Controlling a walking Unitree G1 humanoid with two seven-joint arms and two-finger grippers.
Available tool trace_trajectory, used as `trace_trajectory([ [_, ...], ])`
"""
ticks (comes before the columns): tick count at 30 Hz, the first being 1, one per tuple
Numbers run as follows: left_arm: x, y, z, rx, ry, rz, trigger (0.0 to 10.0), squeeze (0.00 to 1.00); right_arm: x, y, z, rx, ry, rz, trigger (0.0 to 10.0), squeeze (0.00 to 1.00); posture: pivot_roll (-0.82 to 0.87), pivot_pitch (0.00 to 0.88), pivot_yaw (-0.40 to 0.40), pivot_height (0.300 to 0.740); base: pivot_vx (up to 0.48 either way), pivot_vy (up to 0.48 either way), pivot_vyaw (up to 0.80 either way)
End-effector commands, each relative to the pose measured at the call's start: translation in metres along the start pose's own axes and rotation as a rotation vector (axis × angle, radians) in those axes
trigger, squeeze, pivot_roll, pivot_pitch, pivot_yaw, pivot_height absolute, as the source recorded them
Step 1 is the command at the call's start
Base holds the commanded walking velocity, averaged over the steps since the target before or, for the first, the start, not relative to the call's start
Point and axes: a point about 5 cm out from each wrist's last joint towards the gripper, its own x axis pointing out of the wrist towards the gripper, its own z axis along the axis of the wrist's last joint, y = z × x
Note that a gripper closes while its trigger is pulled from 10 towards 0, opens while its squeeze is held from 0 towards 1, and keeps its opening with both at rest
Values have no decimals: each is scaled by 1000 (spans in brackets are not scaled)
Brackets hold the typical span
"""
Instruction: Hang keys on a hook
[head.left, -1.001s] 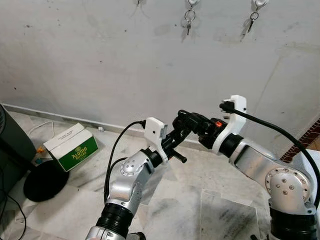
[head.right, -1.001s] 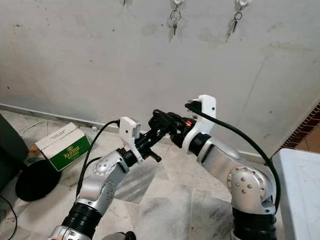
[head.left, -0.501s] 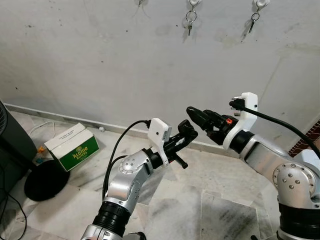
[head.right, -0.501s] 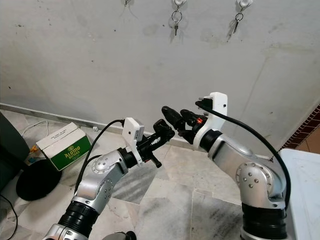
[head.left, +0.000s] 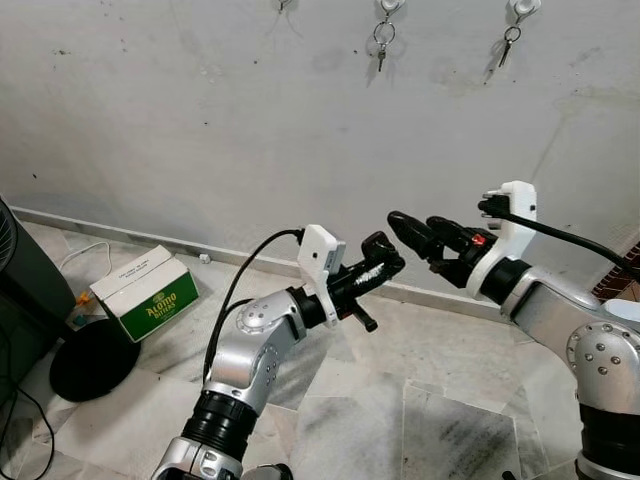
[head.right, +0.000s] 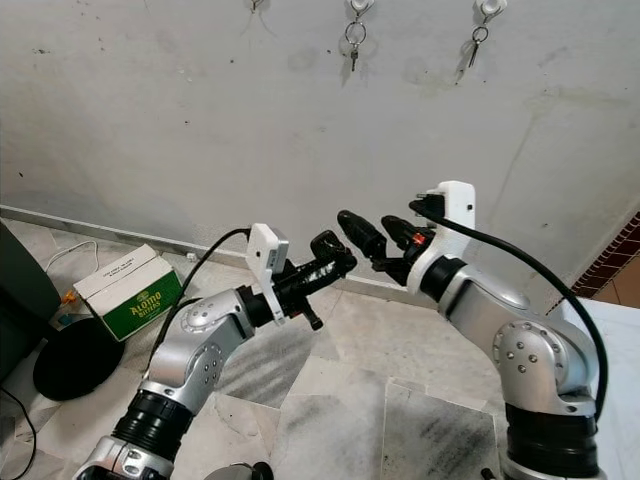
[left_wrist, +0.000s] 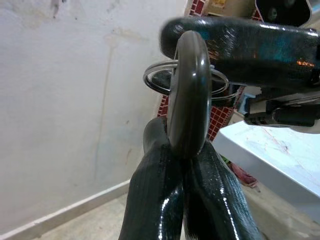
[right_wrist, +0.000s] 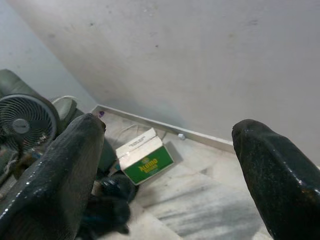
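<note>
**A:** Start with the head cameras. Where is everything?

**B:** In the left eye view the left gripper (head.left: 380, 262) is raised at the centre of the frame, its two black fingers pressed together. The right gripper (head.left: 425, 237) sits just beside it at about 2 o'clock, fingers spread and holding nothing. High on the grey plaster wall (head.left: 200, 130), along the 12 o'clock edge, are three small white hooks: the middle hook (head.left: 387, 6) and the right hook (head.left: 519, 8) each already carry keys, while the left hook (head.left: 281, 4) looks bare, though it is cut off by the frame. A green and white cardboard box (head.left: 147, 293) lies on the marble floor (head.left: 400, 400) at 9 o'clock.

**A:** The right eye view?

**B:** Same scene; the two grippers are close but apart.

**A:** And the left wrist camera?

**B:** The left fingers (left_wrist: 165, 200) are clamped on a dark oval fob (left_wrist: 188, 95) standing upright, with a thin silver key ring (left_wrist: 185, 77) threaded through it. One black finger of the right gripper crosses behind, at 1 o'clock.

**A:** Right wrist?

**B:** Fingers wide apart, the box between them and a standing fan (right_wrist: 27, 122) at the left edge.

**A:** So how far along?

**B:** I'd judge the keys are secured in the left gripper, but the lift to a hook, probably the bare one, is all left to do.
</note>
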Motion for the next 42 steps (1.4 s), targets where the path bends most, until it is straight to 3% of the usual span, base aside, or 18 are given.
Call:
trace_trajectory([
  [1, -1, 5, 1, 7, 9, 18, 0, 0, -3, 0, 12, -94, -20, 4, 10000, 0, -92, 65, 53, 740, 0, 0, 0],
  [4, -2, 5, 1, 6, 10, 19, 0, 0, -7, -1, 15, -154, -24, -1, 10000, 0, -96, 68, 55, 740, 0, 0, 0],
  [8, -1, 5, 0, 3, 15, 13, 0, 0, -16, -2, 24, -329, -25, 17, 10000, 0, -99, 70, 56, 740, 0, 0, 0],
  [12, -1, 5, 0, 1, 17, 9, 0, 0, -19, 0, 24, -381, -25, 37, 10000, 0, -99, 70, 56, 740, 0, 0, 0],
  [20, 1, 5, -1, -4, 25, -2, 0, 0, -23, 16, -1, -538, 53, 166, 10000, 0, -103, 74, 59, 740, 0, 0, 0],
  [29, 3, 3, -2, -10, 32, -15, 0, 0, -24, 27, -11, -589, 79, 261, 10000, 0, -105, 74, 57, 740, 0, 0, 0],
  [42, 6, -3, -5, -21, 37, -37, 0, 0, -16, 37, -11, -683, -1, 224, 9922, 0, -108, 75, 54, 740, 0, 0, 0],
])
